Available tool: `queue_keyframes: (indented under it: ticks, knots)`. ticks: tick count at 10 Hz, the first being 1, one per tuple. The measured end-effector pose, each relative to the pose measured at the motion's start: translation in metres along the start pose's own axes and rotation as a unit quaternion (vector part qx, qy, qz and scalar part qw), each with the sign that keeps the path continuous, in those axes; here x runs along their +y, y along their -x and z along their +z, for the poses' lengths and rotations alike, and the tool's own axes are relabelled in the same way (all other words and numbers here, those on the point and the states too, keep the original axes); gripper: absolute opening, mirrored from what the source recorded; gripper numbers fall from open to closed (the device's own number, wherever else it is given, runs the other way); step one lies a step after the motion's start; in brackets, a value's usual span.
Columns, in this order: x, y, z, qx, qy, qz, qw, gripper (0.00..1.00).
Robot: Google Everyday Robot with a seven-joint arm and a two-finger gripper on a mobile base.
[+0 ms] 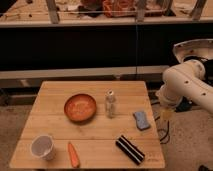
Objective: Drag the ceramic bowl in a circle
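On the bench (95,132), nearest to me, I see a cup (42,147), a carrot (73,155) and a striped block (130,149). Further back lies a blue sponge (141,120), then the bowl (80,107), left of centre, just beside a bottle (110,104). The claw (165,116) hangs past the right edge, well apart from the bowl; whether it is wide or narrow I cannot tell

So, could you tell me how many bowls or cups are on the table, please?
2: the ceramic bowl near the table's middle and a white cup at its near-left corner. The gripper hangs beyond the table's right edge. None seem hidden.
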Motion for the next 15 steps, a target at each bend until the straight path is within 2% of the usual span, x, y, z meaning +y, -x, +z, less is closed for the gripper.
queue_keyframes:
  ticks: [2,4,6,8,10,12,15]
  knots:
    - [-0.001,0.003,-0.003,0.007,-0.007,-0.014,0.9998,0.8]
    - [-0.007,0.03,-0.012,0.017,-0.023,-0.06,0.9978,0.8]
    - [-0.011,0.048,-0.019,0.028,-0.035,-0.09,0.9949,0.8]
    - [-0.016,0.049,-0.023,0.036,-0.045,-0.117,0.9915,0.8]
    - [-0.02,0.069,-0.028,0.04,-0.053,-0.152,0.9862,0.8]
    - [-0.025,0.089,-0.033,0.044,-0.061,-0.199,0.9772,0.8]
    - [-0.028,0.092,-0.037,0.046,-0.069,-0.228,0.9702,0.8]
